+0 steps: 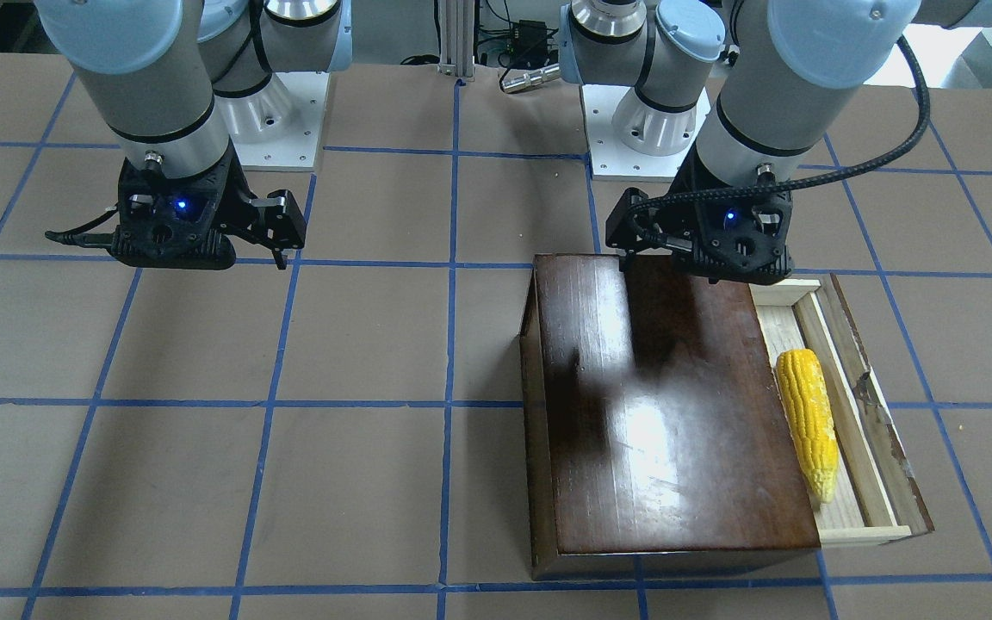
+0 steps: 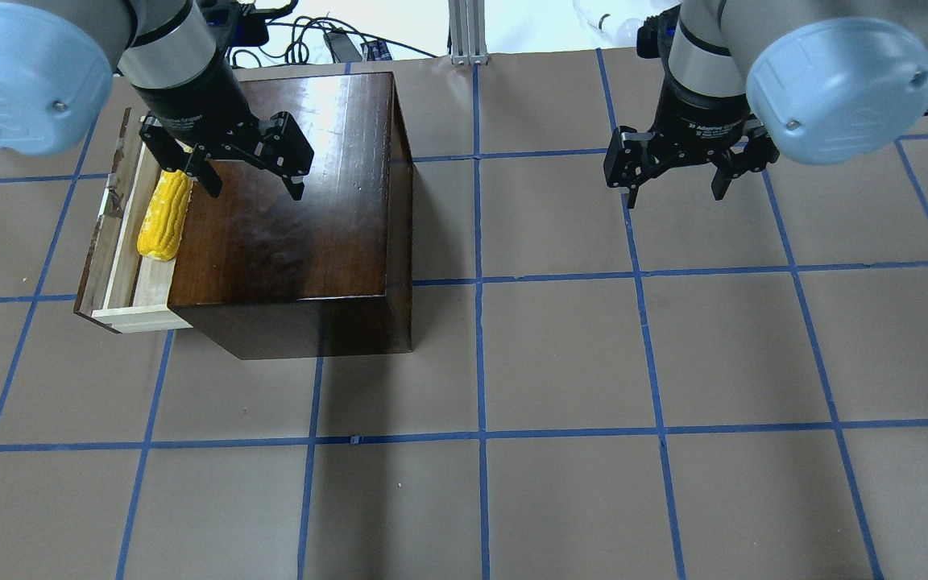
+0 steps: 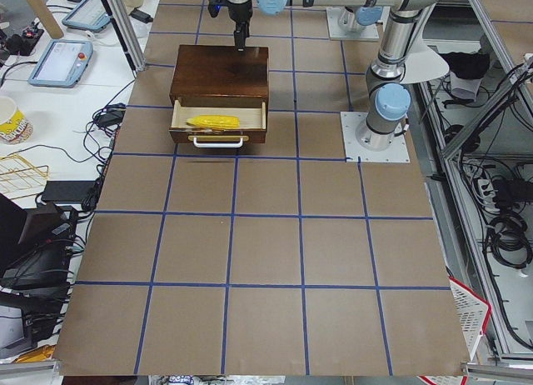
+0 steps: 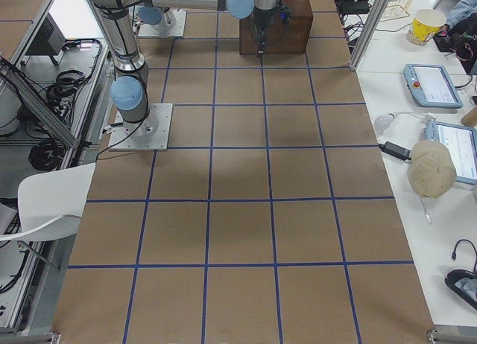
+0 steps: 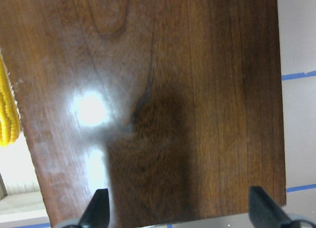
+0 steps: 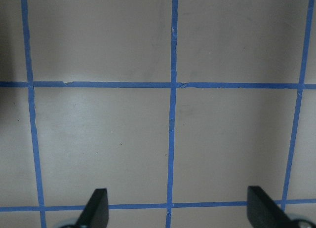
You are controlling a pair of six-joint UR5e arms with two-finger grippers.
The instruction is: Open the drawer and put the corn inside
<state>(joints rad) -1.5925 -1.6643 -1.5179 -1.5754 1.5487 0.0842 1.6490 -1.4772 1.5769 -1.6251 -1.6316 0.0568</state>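
Note:
The drawer (image 1: 883,430) of the dark-brown box (image 1: 668,405) stands pulled out. The yellow corn (image 1: 809,422) lies lengthwise inside it, against the box's edge; it also shows in the overhead view (image 2: 164,216) and at the left edge of the left wrist view (image 5: 9,114). My left gripper (image 2: 254,189) is open and empty. It hangs above the box top (image 5: 163,90), beside the drawer and clear of the corn. My right gripper (image 2: 673,193) is open and empty above bare table, far from the box.
The brown table (image 2: 561,362) has a blue tape grid. The box stands on my left side, its drawer opening toward the table's left end, with a pale handle (image 3: 218,140) on the front. Both arm bases (image 1: 642,129) stand at the table's edge.

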